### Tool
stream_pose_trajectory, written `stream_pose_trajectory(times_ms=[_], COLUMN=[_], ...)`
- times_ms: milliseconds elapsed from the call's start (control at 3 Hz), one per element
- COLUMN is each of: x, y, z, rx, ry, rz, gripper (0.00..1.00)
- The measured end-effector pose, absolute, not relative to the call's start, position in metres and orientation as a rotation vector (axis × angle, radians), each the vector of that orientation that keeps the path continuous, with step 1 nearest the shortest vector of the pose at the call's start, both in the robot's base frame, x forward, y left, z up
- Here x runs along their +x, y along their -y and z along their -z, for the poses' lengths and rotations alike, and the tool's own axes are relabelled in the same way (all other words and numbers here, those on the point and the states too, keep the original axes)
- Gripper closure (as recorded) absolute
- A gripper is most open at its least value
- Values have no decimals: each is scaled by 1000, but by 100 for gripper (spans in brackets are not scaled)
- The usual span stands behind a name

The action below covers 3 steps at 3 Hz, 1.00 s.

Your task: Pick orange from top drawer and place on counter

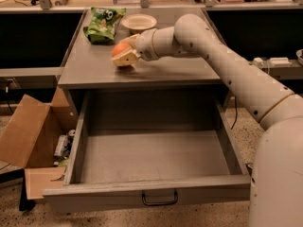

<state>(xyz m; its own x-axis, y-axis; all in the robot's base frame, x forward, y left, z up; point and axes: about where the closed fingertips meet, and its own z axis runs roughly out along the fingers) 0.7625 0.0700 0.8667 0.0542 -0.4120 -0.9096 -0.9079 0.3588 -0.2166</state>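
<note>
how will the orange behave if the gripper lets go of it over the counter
Round and smooth, the orange will probably roll if dropped onto the flat counter. The gripper, above the counter near the green bag, grips it with no visible denting, so it seems firm. It looks small, so likely light.

The hand (124, 56) is cream-white. It stands in the upper middle of the frame, over the desk (90, 67), and it grips the orange (120, 49), which is bright orange. The desk is grey with a wood-grain pattern. The top drawer (156, 157) in the lower half has the same grey grain, and its handle (160, 200) is black. The arm (227, 65) is off-white. In the upper left, the bag (103, 23) is green with pale marks and the bowl (138, 21) is cream. The cardboard box (28, 136) at the lower left is brown. The floor (9, 212) is beige with dark speckles.
</note>
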Motion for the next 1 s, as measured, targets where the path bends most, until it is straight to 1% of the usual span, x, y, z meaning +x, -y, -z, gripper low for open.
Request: stream_pose_trajectory(times_ms=[1000], x=[758], y=[-55], z=[-859], rx=[-1181], ry=[-1580], rz=[-585], gripper=[100])
